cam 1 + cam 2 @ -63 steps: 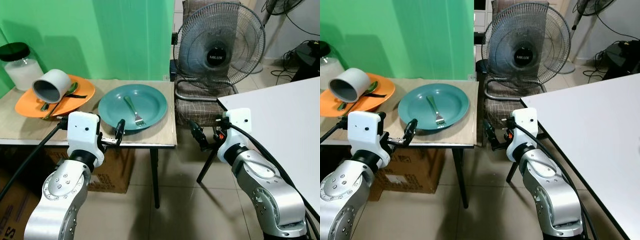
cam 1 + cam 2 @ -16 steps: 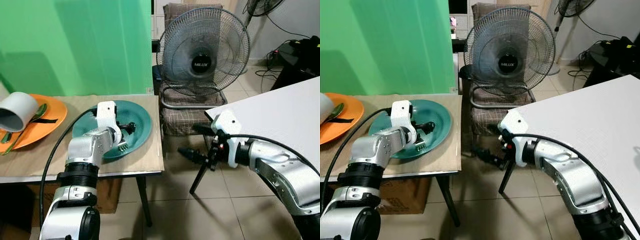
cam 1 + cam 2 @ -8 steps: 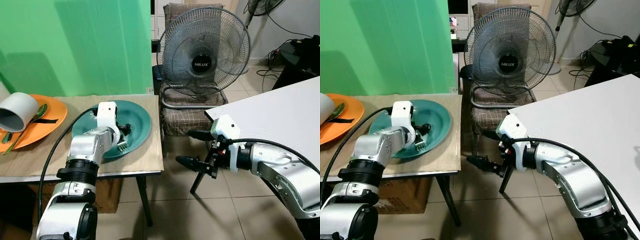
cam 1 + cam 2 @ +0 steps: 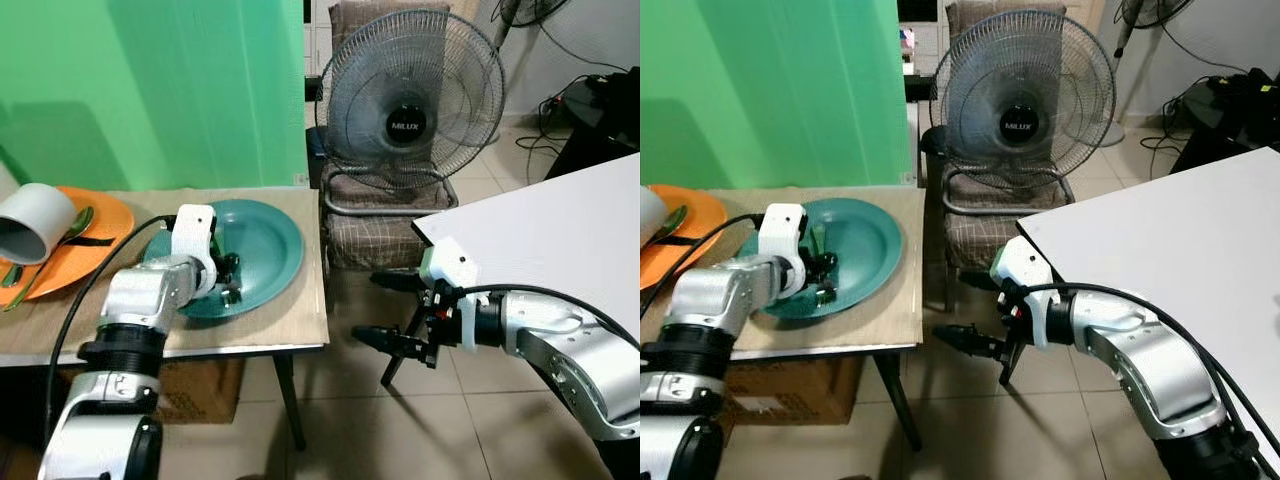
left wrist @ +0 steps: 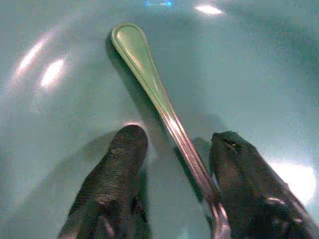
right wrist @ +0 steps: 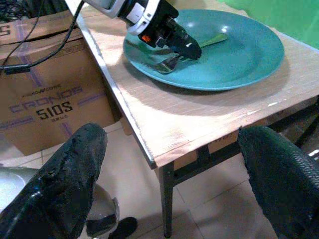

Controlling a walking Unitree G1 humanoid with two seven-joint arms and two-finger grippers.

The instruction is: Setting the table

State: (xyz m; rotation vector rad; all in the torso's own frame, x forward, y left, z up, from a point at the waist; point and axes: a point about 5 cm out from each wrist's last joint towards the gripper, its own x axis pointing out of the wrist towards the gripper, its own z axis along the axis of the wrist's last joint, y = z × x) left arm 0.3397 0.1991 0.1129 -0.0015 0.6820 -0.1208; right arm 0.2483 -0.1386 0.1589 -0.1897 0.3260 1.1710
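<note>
Fork [image 5: 164,104] pickup underway: my left gripper [image 5: 174,169] straddles it, unclenched, on the teal plate [image 4: 275,240]; next I squeeze.

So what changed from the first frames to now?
The left pincer reached from in front of the table onto the teal plate and now straddles the fork, fingers open, not yet closed. The right pincer swung out, wide open, over the floor beside the table. The fork, orange plate and cup stayed put; the camera shifted.
</note>
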